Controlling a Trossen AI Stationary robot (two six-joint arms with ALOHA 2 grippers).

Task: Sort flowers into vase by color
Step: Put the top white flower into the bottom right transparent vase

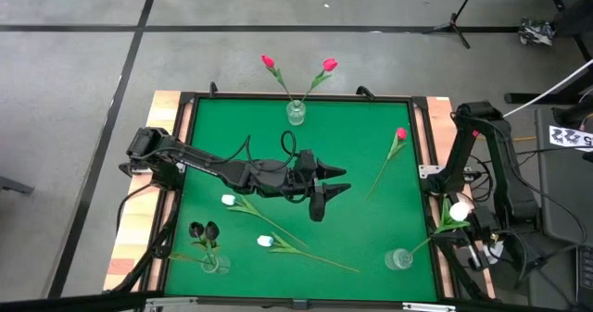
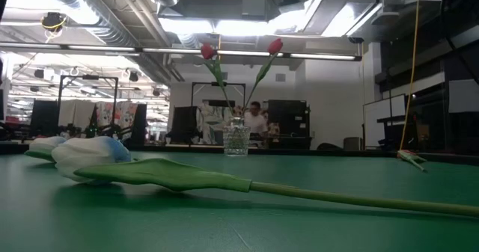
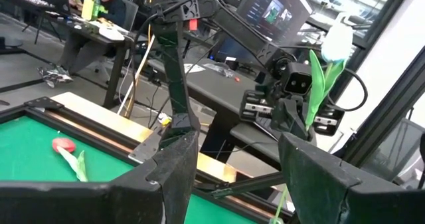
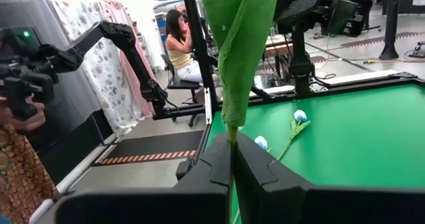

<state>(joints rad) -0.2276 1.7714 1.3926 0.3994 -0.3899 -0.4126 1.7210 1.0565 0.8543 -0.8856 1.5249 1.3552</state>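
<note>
My right gripper is past the table's right edge, near the front, shut on a white tulip. The tulip's stem slants down to a glass vase at the near right. My left gripper hangs open over the table's middle with nothing between its fingers. A far-middle vase holds two pink-red tulips. A near-left vase holds dark tulips. Two white tulips and one pink-red tulip lie flat on the green mat. My right gripper pinches the white tulip's thin green stem just below its long leaf, between its two shut fingers. The fingers point level and lie across the stem. The tulip stands tilted, head up above the fingers, and its lower stem runs down toward the near-right vase.
The mat's raised black frame and wooden border run round the table. The loose stems cross the near half of the mat, and the far left and near middle right are bare green. Beyond the table are desks, stands and seated people.
</note>
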